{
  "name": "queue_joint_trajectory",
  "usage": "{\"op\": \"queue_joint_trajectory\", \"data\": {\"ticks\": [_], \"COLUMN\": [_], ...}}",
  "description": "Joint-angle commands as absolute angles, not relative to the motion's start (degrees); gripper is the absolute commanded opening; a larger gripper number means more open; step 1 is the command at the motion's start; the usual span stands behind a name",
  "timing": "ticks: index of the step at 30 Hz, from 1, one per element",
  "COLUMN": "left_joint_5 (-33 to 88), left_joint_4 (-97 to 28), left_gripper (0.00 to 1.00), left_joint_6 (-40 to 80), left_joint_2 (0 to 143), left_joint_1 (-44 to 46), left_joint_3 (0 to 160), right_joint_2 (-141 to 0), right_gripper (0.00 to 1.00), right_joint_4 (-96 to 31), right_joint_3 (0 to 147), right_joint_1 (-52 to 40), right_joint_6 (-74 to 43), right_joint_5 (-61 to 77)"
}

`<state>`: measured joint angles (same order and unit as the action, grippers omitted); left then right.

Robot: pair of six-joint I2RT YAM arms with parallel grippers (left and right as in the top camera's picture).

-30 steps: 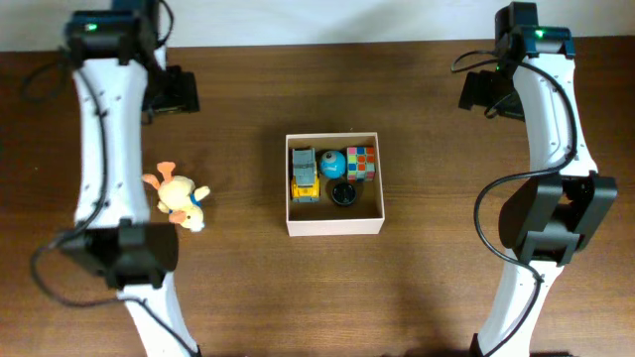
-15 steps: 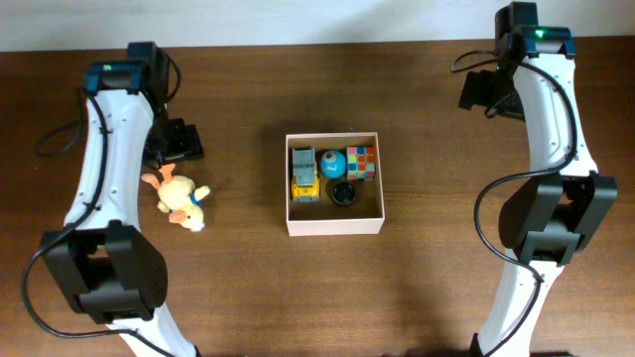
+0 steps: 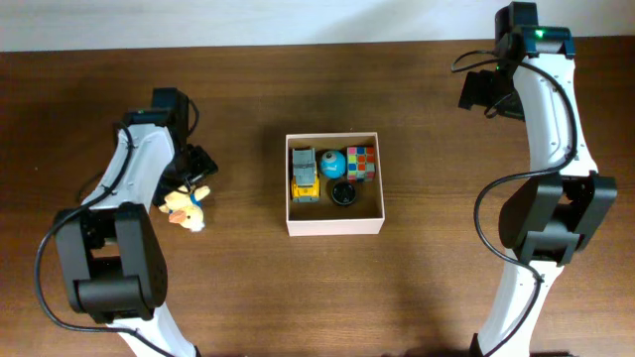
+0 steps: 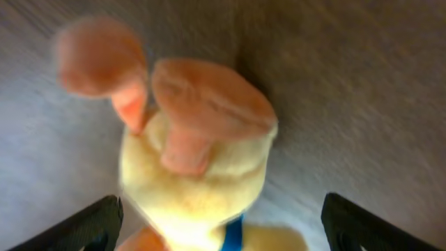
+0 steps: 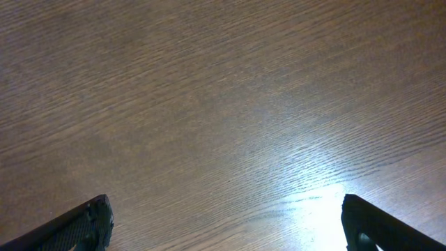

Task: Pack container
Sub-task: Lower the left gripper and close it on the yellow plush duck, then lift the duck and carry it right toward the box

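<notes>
Left of the container [image 3: 334, 226] and well apart from it, your left tool [image 4: 219, 226] hangs over the plush toy [image 4: 198, 164]. Its fingers are spread wide, one at each side of the toy. The view is blurred, so you cannot tell if they touch it. The container sits on the surface [image 3: 248, 288]. In it lie a yellow truck [image 3: 305, 176], a blue ball [image 3: 332, 163], a coloured cube [image 3: 361, 163] and a black round piece [image 3: 343, 193]. Right of the container and further back, your right tool [image 5: 226, 226] is spread too, with only the surface under it.
</notes>
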<state>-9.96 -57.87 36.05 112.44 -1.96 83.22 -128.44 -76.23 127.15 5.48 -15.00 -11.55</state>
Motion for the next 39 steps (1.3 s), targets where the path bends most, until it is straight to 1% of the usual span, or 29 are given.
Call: {"op": "queue_joint_trajectory", "data": {"ticks": [1,6,8,13,15,22,26,33,39], "left_joint_5": [-9.67,-9.72,-9.76,-9.93,-9.96,-10.07,-11.55,-11.60,-11.53], "left_joint_4": [-55.51,-51.92,-51.40,-50.43,-49.60,-47.27,-46.94,-47.79,-49.74], "left_gripper": [0.93,0.92,0.89,0.62,0.54,0.50,0.50,0.50,0.50], "left_joint_6": [39.27,39.22,39.22,39.20,39.20,38.96,38.76,32.12,24.91], "left_joint_2": [112.16,112.16,112.16,112.16,112.16,112.16,112.16,112.14,112.14], "left_joint_1": [-1.93,-1.93,-1.93,-1.93,-1.93,-1.93,-2.09,-2.31,-2.28], "left_joint_3": [79.79,76.14,75.55,75.53,75.53,75.53,75.59,77.56,84.53], "right_joint_2": [-127.37,-127.37,-127.37,-127.37,-127.37,-127.37,-127.37,-127.37,-127.37], "right_gripper": [0.99,0.99,0.99,0.99,0.99,0.99,0.99,0.99,0.99], "right_joint_4": [-76.07,-76.07,-76.07,-76.07,-76.07,-76.07,-76.07,-76.07,-76.07], "right_joint_3": [127.11,127.11,127.11,127.11,127.11,127.11,127.11,127.11,127.11], "right_joint_1": [5.28,5.28,5.28,5.28,5.28,5.28,5.28,5.28,5.28], "right_joint_6": [-15.49,-15.49,-15.49,-15.49,-15.49,-15.49,-15.49,-15.49,-15.49], "right_joint_5": [-12.29,-12.29,-12.29,-12.29,-12.29,-12.29,-12.29,-12.29,-12.29]}}
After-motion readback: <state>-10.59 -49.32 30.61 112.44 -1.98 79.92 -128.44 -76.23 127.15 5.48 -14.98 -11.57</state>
